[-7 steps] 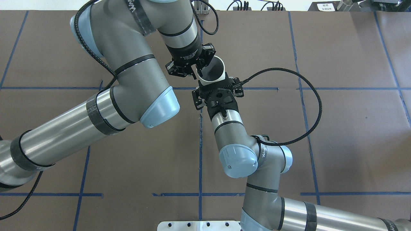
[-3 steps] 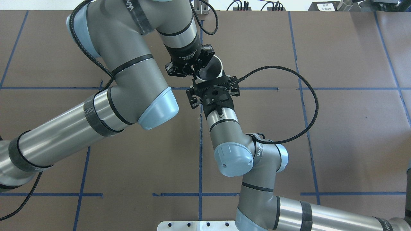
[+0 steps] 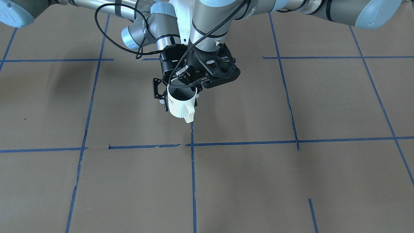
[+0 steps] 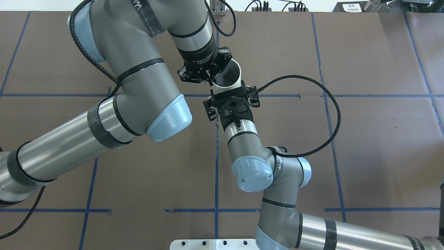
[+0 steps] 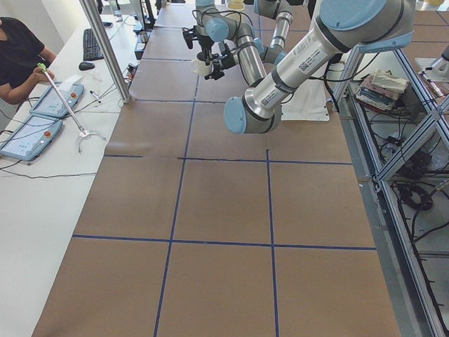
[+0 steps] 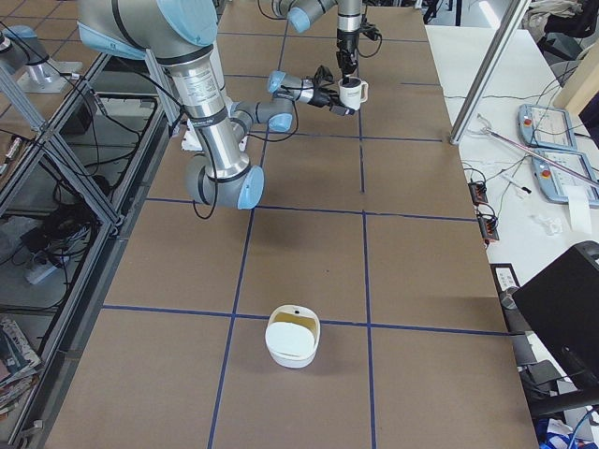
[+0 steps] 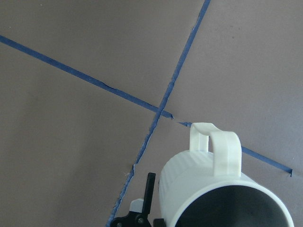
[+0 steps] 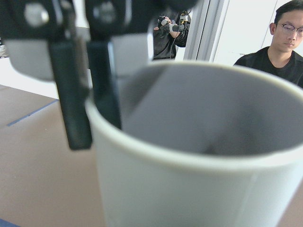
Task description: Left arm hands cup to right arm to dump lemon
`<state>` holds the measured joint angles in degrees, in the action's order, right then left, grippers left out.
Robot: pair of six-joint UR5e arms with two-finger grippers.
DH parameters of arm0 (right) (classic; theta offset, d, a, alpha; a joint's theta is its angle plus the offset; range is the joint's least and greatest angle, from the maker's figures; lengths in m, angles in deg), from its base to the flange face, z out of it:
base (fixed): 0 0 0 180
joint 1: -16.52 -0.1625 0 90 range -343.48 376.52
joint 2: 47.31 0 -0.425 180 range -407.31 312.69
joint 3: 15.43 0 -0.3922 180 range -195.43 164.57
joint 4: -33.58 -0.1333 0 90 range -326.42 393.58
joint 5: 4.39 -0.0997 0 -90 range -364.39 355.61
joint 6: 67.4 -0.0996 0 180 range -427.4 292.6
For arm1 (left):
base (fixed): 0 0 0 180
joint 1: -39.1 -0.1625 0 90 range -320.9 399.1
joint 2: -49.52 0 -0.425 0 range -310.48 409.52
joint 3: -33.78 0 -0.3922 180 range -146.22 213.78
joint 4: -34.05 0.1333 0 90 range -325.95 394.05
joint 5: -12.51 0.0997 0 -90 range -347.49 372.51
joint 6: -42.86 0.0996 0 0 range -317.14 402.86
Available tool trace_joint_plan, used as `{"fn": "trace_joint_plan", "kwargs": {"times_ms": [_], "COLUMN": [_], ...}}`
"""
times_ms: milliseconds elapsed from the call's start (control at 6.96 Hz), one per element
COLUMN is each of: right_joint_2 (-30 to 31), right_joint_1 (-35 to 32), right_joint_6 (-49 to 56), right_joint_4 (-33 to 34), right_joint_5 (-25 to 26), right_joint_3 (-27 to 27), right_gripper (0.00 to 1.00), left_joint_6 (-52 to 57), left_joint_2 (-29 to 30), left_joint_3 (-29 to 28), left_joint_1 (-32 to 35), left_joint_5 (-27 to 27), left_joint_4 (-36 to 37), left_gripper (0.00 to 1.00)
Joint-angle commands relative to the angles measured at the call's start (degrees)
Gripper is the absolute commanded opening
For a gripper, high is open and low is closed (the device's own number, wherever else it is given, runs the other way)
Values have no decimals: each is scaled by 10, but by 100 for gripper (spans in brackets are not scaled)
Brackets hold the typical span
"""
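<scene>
I count one cup (image 4: 227, 75), upright and held above the worktop (image 4: 364, 139), handle pointing away from the robot. The left gripper (image 4: 212, 77) drops in from above, jaws clamped on the rim. The right gripper (image 4: 229, 94) reaches in level, jaws apart on either side of the cup. One white bowl (image 6: 293, 341) sits well apart.
</scene>
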<state>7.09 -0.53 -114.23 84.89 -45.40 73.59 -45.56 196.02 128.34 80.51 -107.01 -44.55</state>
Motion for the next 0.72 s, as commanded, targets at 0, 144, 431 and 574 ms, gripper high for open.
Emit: {"fn": "trace_joint_plan", "kwargs": {"times_ms": [0, 144, 431, 574], "right_joint_2": [13, 12, 39, 55], "right_joint_1": [6, 9, -3, -18], "right_joint_6": [2, 1, 4, 5], "right_joint_4": [0, -1, 0, 1], "right_joint_5": [-2, -7, -24, -35], "right_joint_3": [-3, -3, 2, 2], "right_gripper": [100, 100, 100, 100], "left_joint_6": [1, 4, 80, 140], "left_joint_2": [-2, -12, -124, -189], "left_joint_3": [44, 65, 154, 196], "left_joint_1": [29, 58, 78, 102], "left_joint_5": [0, -4, -5, -6], "left_joint_4": [12, 12, 7, 6], "left_gripper": [0, 0, 0, 0]}}
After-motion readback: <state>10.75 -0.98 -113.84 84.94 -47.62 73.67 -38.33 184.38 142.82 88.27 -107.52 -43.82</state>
